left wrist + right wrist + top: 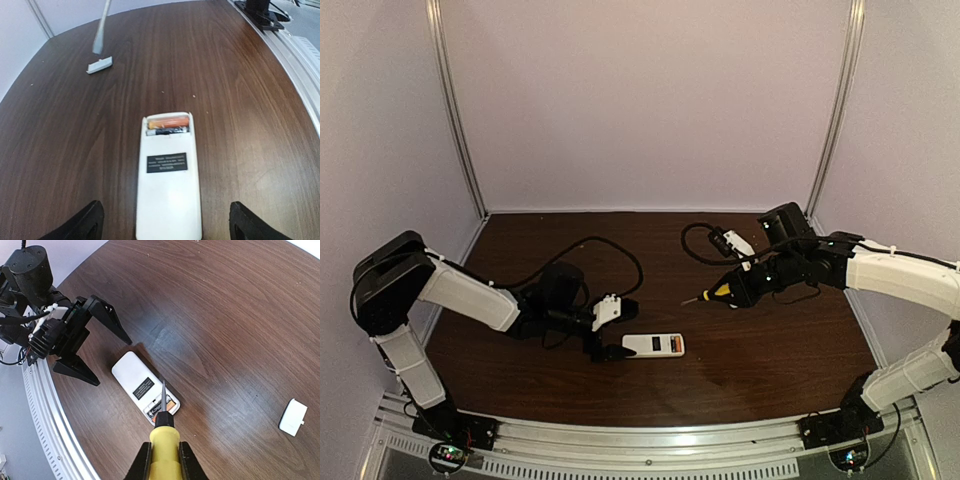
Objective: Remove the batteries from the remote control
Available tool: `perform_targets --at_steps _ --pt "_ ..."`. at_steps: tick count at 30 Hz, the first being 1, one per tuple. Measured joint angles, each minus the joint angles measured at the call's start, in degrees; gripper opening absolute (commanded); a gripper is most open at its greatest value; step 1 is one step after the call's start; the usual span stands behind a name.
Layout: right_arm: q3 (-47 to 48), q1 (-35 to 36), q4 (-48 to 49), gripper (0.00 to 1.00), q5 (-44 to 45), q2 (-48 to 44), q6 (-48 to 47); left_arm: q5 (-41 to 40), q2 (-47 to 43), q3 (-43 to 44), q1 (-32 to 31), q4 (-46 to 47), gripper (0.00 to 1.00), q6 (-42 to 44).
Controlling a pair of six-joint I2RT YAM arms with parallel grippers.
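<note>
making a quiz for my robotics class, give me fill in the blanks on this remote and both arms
The remote control has its battery compartment ____.
It holds ____ batteries.
The right gripper is shut on a screwdriver with a ____ handle.
The left gripper stands ____, one finger either side of the remote control.
Missing: open; two; yellow; open.

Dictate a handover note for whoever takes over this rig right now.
Left gripper: open, straddling one end of the remote, not touching it.
Right gripper: shut on the screwdriver, tip hovering near the remote.
Remote: lying back up.
Done: cover is off, lying apart from the remote.
Left: both batteries still sit in the remote; take them out.
</note>
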Motion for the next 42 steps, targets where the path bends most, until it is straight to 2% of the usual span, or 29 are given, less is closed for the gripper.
perform_targets --at_steps 5,12,34,38,39,40,41,42 --pt "0.0 -0.1 -1.0 0.00 0.3 -0.1 -0.1 4.1 5.9 1.7 0.0 -0.6 0.87 3.5" --pt "0.0 -0.2 -1.9 0.00 0.5 -0.1 -0.2 5.5 11.6 7.1 0.1 -1.9 0.87 5.6" --pt "0.0 -0.3 -2.3 0.00 0.5 -0.1 -0.4 10.9 17.1 14.5 1.7 -10.1 0.70 8.6" --pt "0.0 -0.3 -2.3 0.00 0.5 -0.1 -0.4 11.5 17.5 15.1 1.7 -11.1 0.62 8.8" --pt "0.0 -0.3 -2.3 0.00 0.5 -0.1 -0.4 11.6 17.6 15.3 1.7 -11.2 0.58 8.9" --pt "0.0 -0.3 -2.3 0.00 0.5 -0.1 -0.4 11.7 17.6 15.3 1.7 -11.3 0.50 9.1" --pt "0.0 -0.3 -2.3 0.00 0.5 -0.1 -0.4 11.8 17.7 15.3 1.7 -11.3 0.35 9.2" --pt "0.0 -0.3 -2.3 0.00 0.5 -0.1 -0.4 11.8 17.7 15.4 1.7 -11.5 0.26 9.4"
